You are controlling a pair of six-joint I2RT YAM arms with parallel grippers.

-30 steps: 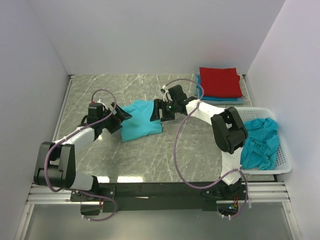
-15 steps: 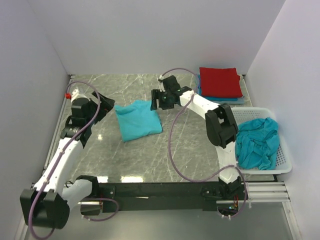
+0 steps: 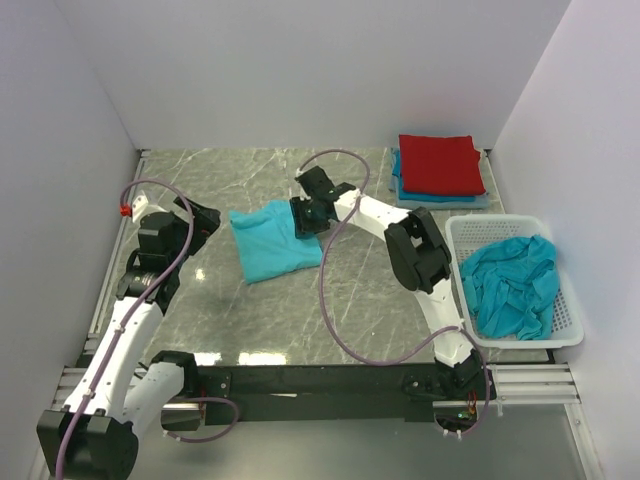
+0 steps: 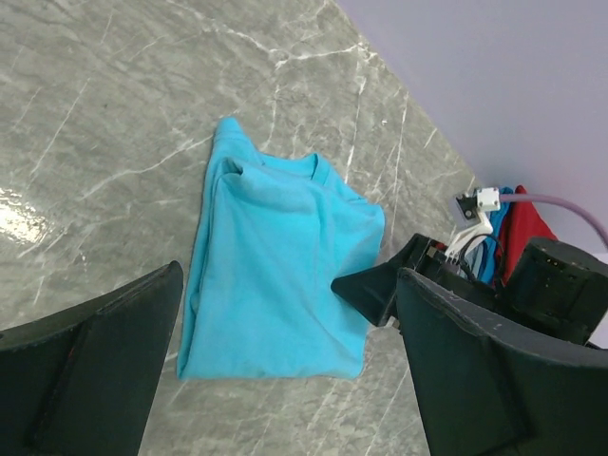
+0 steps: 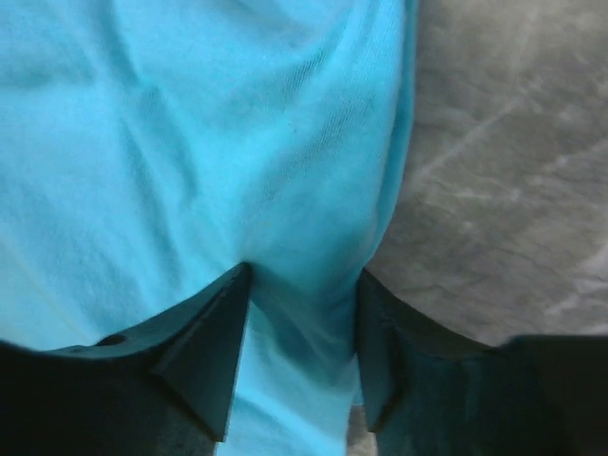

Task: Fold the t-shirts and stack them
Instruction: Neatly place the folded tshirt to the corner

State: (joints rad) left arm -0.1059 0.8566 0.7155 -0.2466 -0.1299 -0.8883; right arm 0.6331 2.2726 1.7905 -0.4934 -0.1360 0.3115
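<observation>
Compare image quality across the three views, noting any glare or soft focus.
Top external view: sharp, evenly lit, with white glare on the table near its front edge. Left wrist view: a glare patch at left on the table. Right wrist view: teal t-shirt and table beside it both soft.

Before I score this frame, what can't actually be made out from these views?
- Top view: the red folded cotton t-shirt covers the stack. Only blue edges show, so the count beneath is hidden.
- Top view: the crumpled turquoise t-shirts in the white plastic lattice basket are too tangled to count.
- Right wrist view: the folded turquoise t-shirt bunches inside the right end effector; whether it is pinched is unclear.
</observation>
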